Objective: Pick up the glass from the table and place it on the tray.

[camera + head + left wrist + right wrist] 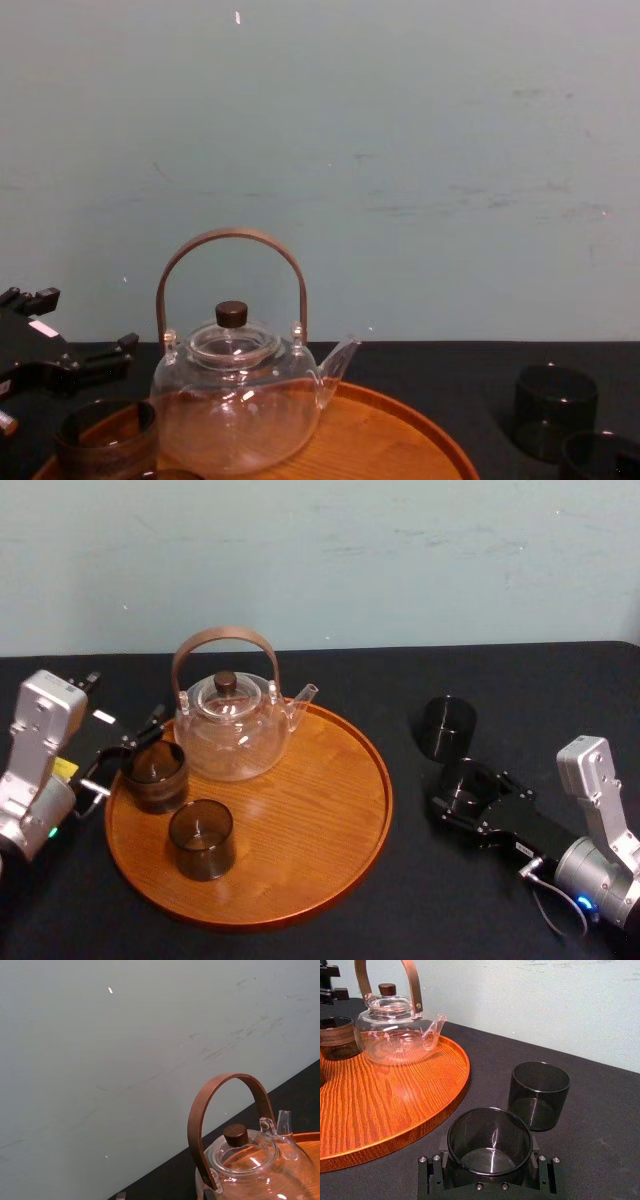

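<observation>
Right claw (468,792) clamps the glass (490,1137), lower right in head view, beside the tray (385,800) on the bench (420,905). Carry and set-down remain. Left claw (125,752) sits far left; it is open and empty.

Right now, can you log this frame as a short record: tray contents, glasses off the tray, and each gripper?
tray: holds teapot, left glass, front glass
off tray, over table: gripped glass; spare glass stands behind it
right gripper: shut on gripped glass, right of tray
left gripper: at left glass, by tray's left edge
</observation>
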Tool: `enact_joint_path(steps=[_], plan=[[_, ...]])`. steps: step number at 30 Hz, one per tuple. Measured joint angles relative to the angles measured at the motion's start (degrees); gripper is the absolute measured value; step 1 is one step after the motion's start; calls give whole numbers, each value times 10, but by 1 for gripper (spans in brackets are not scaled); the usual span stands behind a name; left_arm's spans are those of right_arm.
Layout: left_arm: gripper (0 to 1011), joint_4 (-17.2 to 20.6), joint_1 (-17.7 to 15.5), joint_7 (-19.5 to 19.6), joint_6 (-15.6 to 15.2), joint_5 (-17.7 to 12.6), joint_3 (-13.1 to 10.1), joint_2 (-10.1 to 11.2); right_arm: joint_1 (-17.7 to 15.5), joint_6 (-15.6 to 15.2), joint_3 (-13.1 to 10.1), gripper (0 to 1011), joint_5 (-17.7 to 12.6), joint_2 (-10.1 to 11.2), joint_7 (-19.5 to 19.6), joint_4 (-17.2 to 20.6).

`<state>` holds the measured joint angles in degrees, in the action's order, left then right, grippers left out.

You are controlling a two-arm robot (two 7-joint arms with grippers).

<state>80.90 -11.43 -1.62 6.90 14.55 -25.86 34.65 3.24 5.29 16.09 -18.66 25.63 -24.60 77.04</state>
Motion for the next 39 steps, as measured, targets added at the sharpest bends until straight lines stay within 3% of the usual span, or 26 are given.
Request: enact_joint_path(steps=[15, 22, 30, 39], plan=[[1002, 0, 0, 0, 0, 0, 0, 0, 5, 2, 1, 905, 4, -2, -8, 2], [1001, 0, 0, 0, 0, 0, 0, 0, 8, 9, 8, 905, 8, 1, -23, 26], [1001, 0, 0, 0, 0, 0, 0, 0, 6, 14, 30, 905, 14, 2, -40, 62], [1001, 0, 0, 0, 0, 0, 0, 0, 16, 13, 57, 904, 17, -6, -51, 74]])
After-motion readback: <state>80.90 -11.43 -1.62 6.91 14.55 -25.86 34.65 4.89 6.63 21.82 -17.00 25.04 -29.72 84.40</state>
